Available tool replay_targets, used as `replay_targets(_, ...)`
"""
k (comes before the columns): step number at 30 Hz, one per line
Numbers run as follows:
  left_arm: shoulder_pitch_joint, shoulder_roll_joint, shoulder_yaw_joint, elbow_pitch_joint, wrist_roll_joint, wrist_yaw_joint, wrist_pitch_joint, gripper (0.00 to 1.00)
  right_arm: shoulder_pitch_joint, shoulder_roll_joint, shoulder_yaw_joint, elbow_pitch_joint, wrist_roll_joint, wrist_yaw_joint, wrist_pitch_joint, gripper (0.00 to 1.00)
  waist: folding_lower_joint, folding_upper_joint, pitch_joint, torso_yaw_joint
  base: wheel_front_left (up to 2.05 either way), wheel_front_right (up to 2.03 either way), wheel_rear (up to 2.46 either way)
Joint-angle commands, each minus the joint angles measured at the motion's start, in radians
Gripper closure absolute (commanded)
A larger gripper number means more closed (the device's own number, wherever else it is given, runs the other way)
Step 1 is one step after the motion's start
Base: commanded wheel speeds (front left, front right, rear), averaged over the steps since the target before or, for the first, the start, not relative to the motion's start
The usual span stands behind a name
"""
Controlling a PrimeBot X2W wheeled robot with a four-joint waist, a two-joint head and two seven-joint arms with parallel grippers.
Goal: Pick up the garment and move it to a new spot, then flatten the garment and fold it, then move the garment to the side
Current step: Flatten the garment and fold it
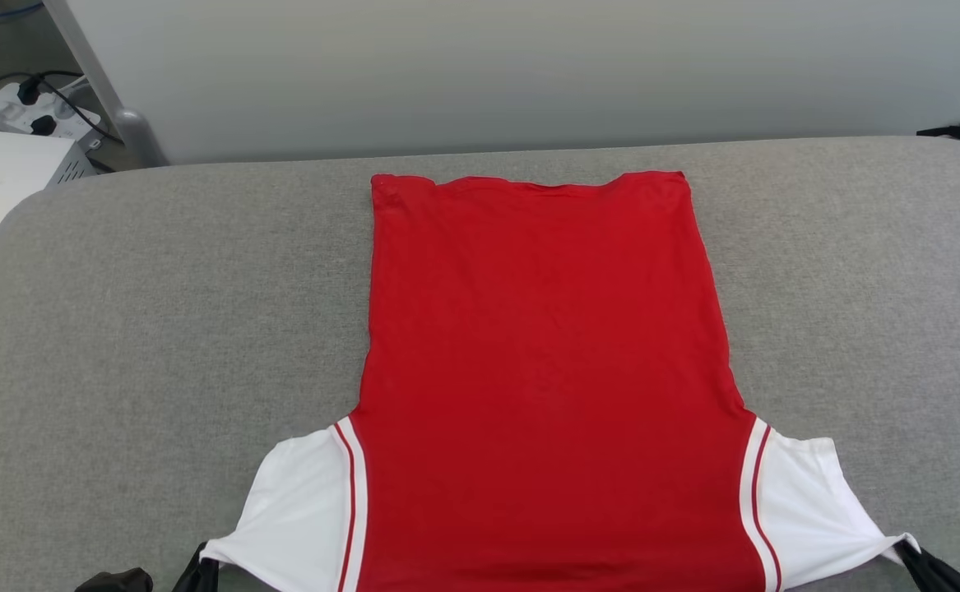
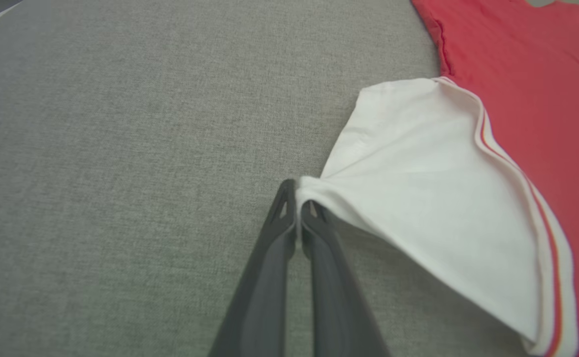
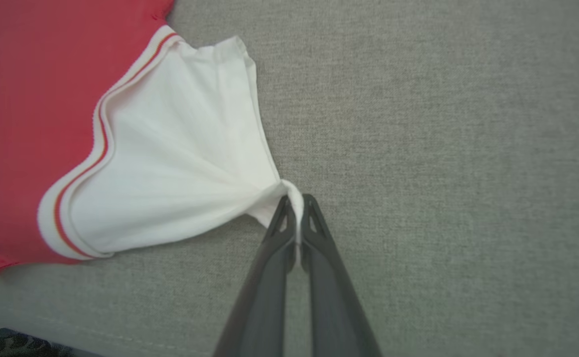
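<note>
On the middle of the grey fabric-covered table (image 1: pixel 118 329), the red jersey-style T-shirt with white short sleeves (image 1: pixel 545 345) is lying spread out, its plain red side facing up. Its hem is pointing toward the table's far edge and its shoulders are reaching toward the table's near edge. The red body is looking smooth, with only faint ripples along the hem.

Near the table's near edge, each sleeve is being drawn outward by its tip. The left tool (image 2: pixel 297 208) is clamping together on a pinch of the left white sleeve (image 2: pixel 418 173), and its two dark fingers (image 2: pixel 269 258) are meeting on the cloth. The right tool (image 3: pixel 297 208) is gripping the tip of the right white sleeve (image 3: pixel 180 163) in the same way, jaws together on the fabric. Both sleeves are fanning into taut creases that are running toward the pinched points, and the red-and-white striped trim (image 3: pixel 71 198) is curving along each shoulder seam.

Judging by this, the garment is already sitting at its spot on the table, and the flattening step is looking nearly finished, with the sleeves being the last parts to be stretched out. No fold is showing yet, so the folding is remaining to be done, as is the final move toward the table's side.
</note>
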Motion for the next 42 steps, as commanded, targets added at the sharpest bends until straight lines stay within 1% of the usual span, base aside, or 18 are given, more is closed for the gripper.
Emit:
replay_targets(1,0.013,0.002,0.014,0.002,0.019,-0.002,-0.006,1.0,0.013,-0.004,-0.035,0.001,-0.013,-0.002,0.004,1.0,0.0001,0.0,0.005,0.004,0.0,0.0,0.0)
replay_targets(2,0.01,-0.001,0.013,0.0,0.026,-0.005,-0.006,1.0,0.015,0.002,-0.056,-0.003,-0.019,-0.002,0.006,0.93,0.0001,0.0,0.006,0.006,0.0,0.0,0.0)
replay_targets(3,0.005,-0.004,0.014,-0.002,0.034,-0.009,-0.006,1.0,0.018,0.007,-0.08,-0.009,-0.03,-0.002,0.009,0.52,0.0001,0.0,0.007,0.008,0.0,0.0,0.0)
replay_targets(4,0.002,-0.009,0.014,-0.005,0.04,-0.012,-0.006,1.0,0.019,0.01,-0.099,-0.015,-0.041,-0.002,0.012,0.0,0.0001,0.0,0.008,0.01,0.0,0.0,0.0)
replay_targets(8,-0.016,-0.031,0.014,-0.013,0.063,-0.018,-0.006,1.0,0.016,0.019,-0.193,-0.056,-0.089,-0.002,0.028,0.0,0.0001,0.0,0.019,0.016,0.0,0.0,0.0)
replay_targets(14,-0.043,-0.058,0.024,-0.05,0.108,-0.023,-0.006,1.0,-0.052,-0.007,-0.365,-0.182,-0.172,-0.002,0.064,0.0,0.0001,0.0,0.06,0.034,0.0,0.0,0.0)
replay_targets(17,-0.064,-0.071,0.033,-0.082,0.138,-0.023,-0.006,1.0,-0.137,-0.02,-0.446,-0.264,-0.215,-0.002,0.101,0.0,0.0001,0.0,0.095,0.053,0.0,0.0,0.0)
replay_targets(19,-0.083,-0.077,0.034,-0.102,0.157,-0.026,-0.006,1.0,-0.201,-0.026,-0.481,-0.32,-0.234,-0.002,0.141,0.0,0.0001,0.0,0.124,0.069,0.0,0.0,0.0)
replay_targets(22,-0.116,-0.086,0.031,-0.133,0.184,-0.029,-0.006,1.0,-0.314,-0.027,-0.506,-0.376,-0.237,-0.002,0.223,0.0,0.0001,0.0,0.169,0.096,0.0,0.0,0.0)
replay_targets(26,-0.162,-0.104,0.018,-0.172,0.214,-0.031,-0.006,1.0,-0.487,-0.043,-0.477,-0.4,-0.247,-0.002,0.366,0.0,0.0001,0.0,0.236,0.14,0.0,0.0,0.0)
replay_targets(28,-0.181,-0.117,0.011,-0.193,0.228,-0.032,-0.006,1.0,-0.586,-0.046,-0.438,-0.377,-0.235,-0.002,0.477,0.0,0.0001,0.0,0.271,0.162,0.0,0.0,0.0)
replay_targets(31,-0.205,-0.138,0.004,-0.219,0.246,-0.037,-0.006,1.0,-0.717,-0.061,-0.37,-0.312,-0.219,-0.002,0.661,0.0,0.0001,0.0,0.32,0.193,0.0,0.0,0.0)
replay_targets(35,-0.232,-0.168,0.0,-0.247,0.269,-0.044,-0.006,1.0,-0.874,-0.06,-0.302,-0.205,-0.199,-0.002,0.884,0.0,0.0001,0.0,0.385,0.229,0.0,0.0,0.0)
replay_targets(39,-0.264,-0.201,-0.005,-0.264,0.292,-0.056,-0.006,1.0,-1.009,-0.037,-0.261,-0.106,-0.202,-0.002,1.054,0.0,0.0001,0.0,0.447,0.262,0.0,0.0,0.0)
replay_targets(42,-0.283,-0.226,-0.002,-0.273,0.305,-0.065,-0.006,1.0,-1.089,-0.021,-0.237,-0.041,-0.23,-0.002,1.13,0.0,0.0001,0.0,0.486,0.283,0.0,0.0,0.0)
